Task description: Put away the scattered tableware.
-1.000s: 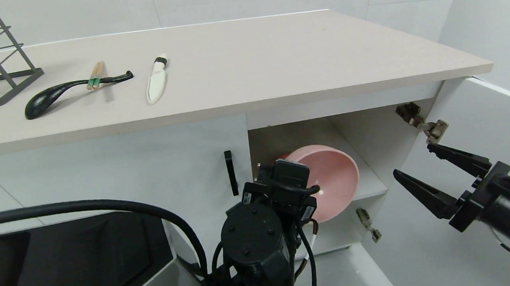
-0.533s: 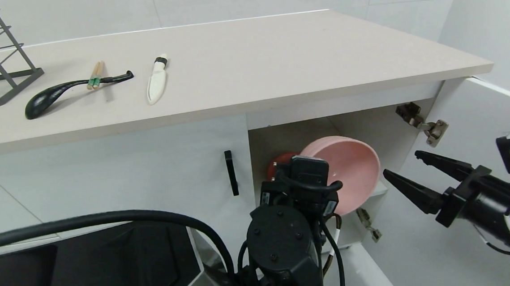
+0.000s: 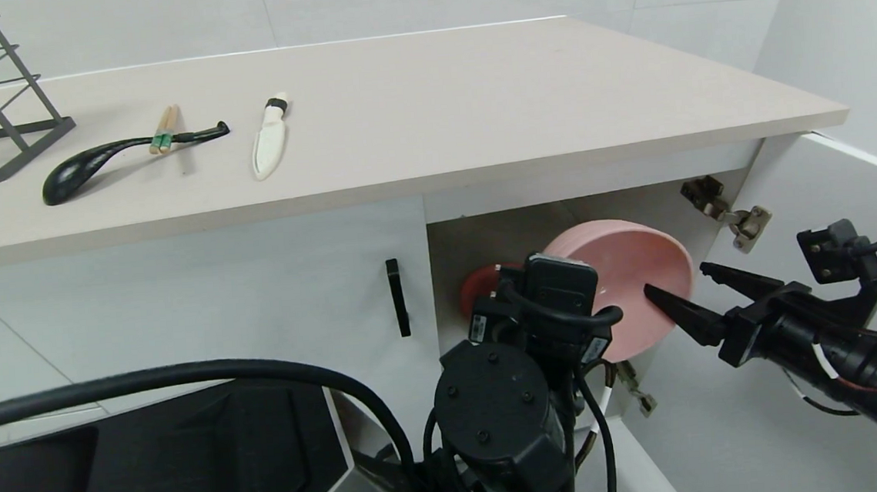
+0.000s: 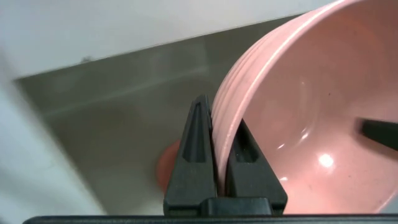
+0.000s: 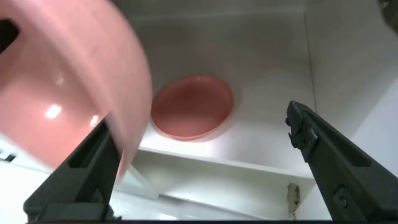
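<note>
Left claw: your left claw (image 4: pixel 221 127) was clenched on the rim of the pink bowl (image 3: pixel 630 279), with the wall pinched between its fingers.
Bowl: it hung tilted on edge at the mouth of the open cupboard, its hollow facing your right arm.
Right claw: your right claw (image 3: pixel 675 278) was spread and held nothing. Its fingers seemed to straddle the bowl's far rim, but you could not tell if they touched it.
Way in: the shelf (image 5: pixel 261 152) and the red plate (image 5: pixel 193 115) lay beyond the bowl, deeper inside.
Nearer arm: the left, by my judgement; it should hold the bowl for the right claw to grip, then let go.

No text, label or number can be read anywhere.
</note>
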### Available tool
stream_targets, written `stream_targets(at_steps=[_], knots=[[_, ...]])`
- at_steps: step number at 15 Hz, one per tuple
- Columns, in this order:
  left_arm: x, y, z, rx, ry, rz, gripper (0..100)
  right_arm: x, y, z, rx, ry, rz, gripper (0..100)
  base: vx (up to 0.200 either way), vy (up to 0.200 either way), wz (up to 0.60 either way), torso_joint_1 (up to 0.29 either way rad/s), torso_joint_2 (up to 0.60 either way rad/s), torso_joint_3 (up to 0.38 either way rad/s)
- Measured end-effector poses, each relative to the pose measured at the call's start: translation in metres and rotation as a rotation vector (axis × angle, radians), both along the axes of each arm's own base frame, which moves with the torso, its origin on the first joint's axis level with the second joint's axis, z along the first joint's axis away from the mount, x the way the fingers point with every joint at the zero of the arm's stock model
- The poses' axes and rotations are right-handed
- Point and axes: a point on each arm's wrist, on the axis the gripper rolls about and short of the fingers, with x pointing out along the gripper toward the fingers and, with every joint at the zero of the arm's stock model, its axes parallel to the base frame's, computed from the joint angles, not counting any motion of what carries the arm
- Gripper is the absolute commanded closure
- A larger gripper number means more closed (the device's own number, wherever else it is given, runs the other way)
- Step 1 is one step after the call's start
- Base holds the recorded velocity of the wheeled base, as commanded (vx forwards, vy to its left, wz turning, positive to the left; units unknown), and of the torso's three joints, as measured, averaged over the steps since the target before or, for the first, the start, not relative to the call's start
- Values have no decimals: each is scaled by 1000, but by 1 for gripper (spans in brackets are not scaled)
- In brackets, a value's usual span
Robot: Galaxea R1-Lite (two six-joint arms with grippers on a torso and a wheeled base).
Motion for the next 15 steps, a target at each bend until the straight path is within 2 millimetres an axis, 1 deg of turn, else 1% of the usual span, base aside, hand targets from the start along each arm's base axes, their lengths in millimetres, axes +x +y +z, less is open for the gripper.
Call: stream_targets(at_steps=[3,6,7,10,14,15], knots=[[-3,-3,1,4,-20,-73,100,0,-1,7,9,-32,-7,0,0,0,0,0,0,0],[-2,-3,2,2,-26,-82,100,-5,-2,19,21,-86,-2,0,0,0,0,0,0,0],[-1,-4,3,-5,-27,-82,100,-7,-2,22,24,-100,0,100,0,0,0,0,0,0],[-1,-7,6,-26,-34,-87,100,-11,0,26,30,-116,15,100,0,0,0,0,0,0],[-1,-8,4,-47,-23,-81,100,-19,10,28,34,-123,64,100,0,0,0,0,0,0],[-1,-8,4,-46,-22,-84,0,-20,11,29,36,-129,70,100,0,0,0,0,0,0]])
